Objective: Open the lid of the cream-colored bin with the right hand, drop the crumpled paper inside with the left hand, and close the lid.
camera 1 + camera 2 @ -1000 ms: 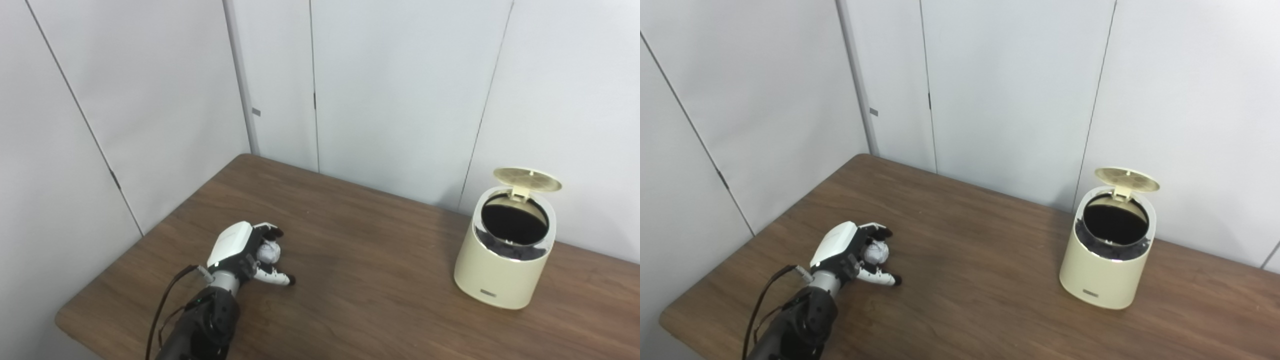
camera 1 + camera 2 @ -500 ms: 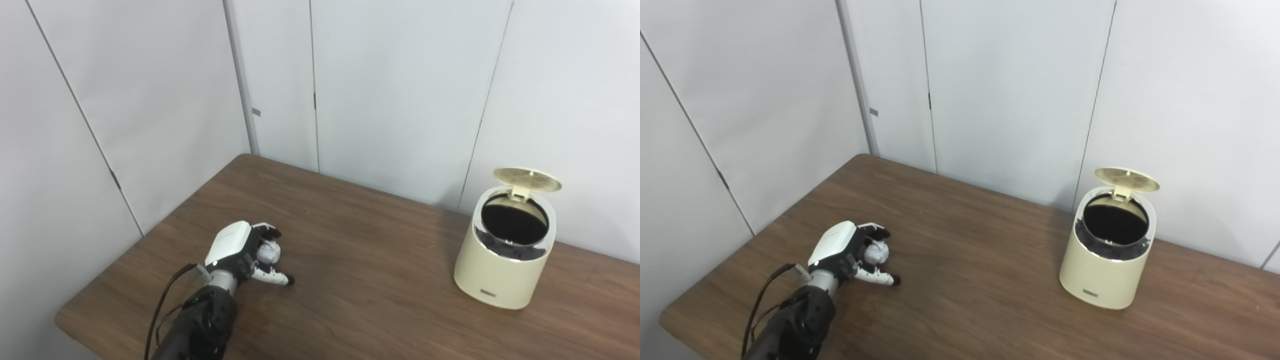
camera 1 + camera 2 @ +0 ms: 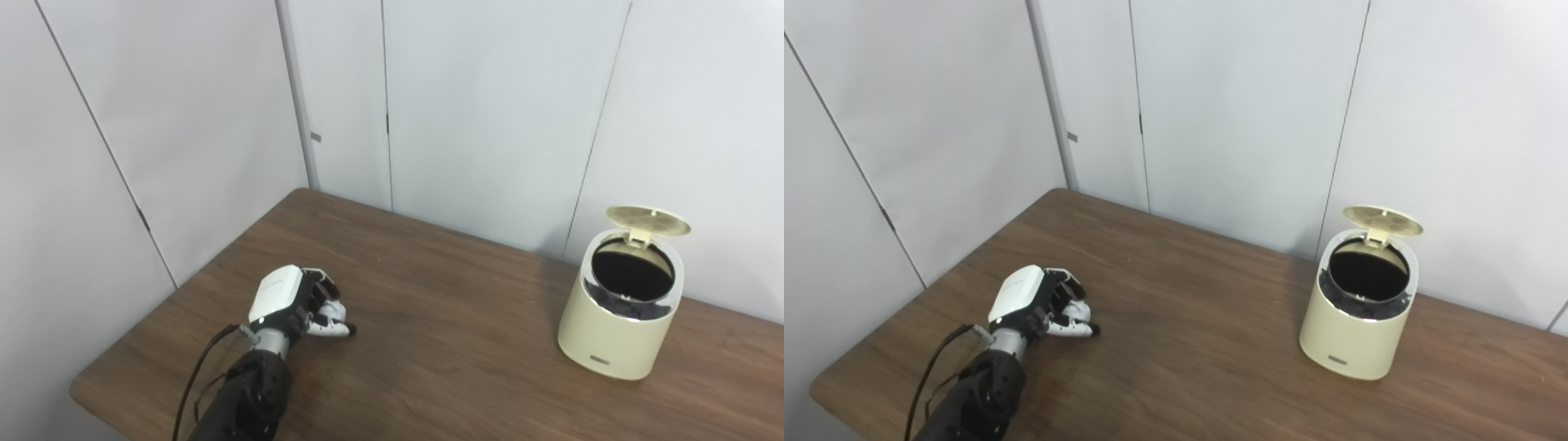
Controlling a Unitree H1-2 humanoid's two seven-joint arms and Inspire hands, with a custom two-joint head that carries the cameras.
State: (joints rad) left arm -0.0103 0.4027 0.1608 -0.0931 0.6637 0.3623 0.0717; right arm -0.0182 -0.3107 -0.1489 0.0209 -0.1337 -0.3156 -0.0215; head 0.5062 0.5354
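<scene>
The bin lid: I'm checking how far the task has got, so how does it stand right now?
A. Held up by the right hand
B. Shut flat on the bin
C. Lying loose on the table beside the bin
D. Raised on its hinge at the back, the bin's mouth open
D: the lid stands raised at the back of the cream-colored bin, whose dark mouth is open, and no hand is near it.

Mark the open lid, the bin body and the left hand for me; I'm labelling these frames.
lid [image 3: 648,219], left eye view, its ribbed underside.
cream-colored bin [image 3: 606,337], left eye view, front wall.
left hand [image 3: 1017,294], right eye view, white back shell.
</scene>
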